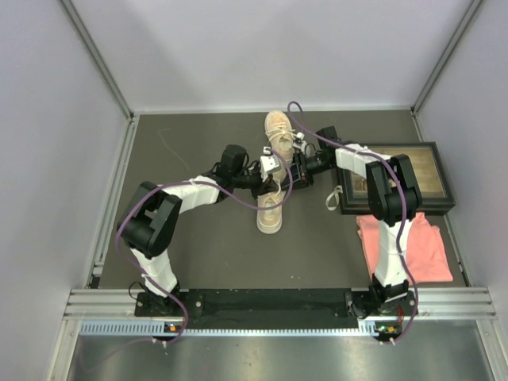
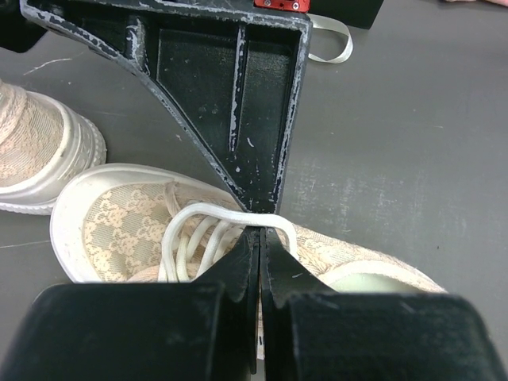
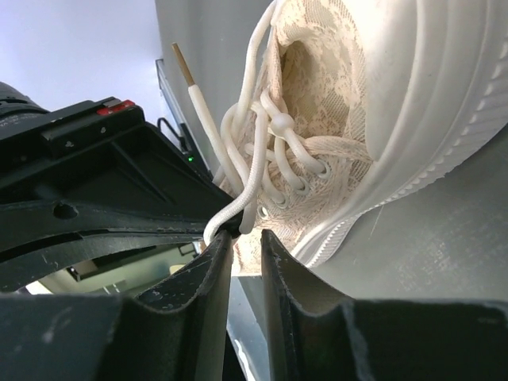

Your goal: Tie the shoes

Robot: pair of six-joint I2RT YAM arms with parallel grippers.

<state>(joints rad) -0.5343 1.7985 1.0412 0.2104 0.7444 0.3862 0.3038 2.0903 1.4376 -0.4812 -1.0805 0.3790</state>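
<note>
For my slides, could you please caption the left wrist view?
Left tool shut on white lace loop above a sneaker.

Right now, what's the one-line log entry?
phase: tying shoe | left claw: shut on lace | right claw: at lace, grip unclear

framed picture (image 1: pixel 397 176) blocking right, shoes (image 1: pixel 270 216) mid-table — open tabletop (image 1: pixel 198 254) left
</note>
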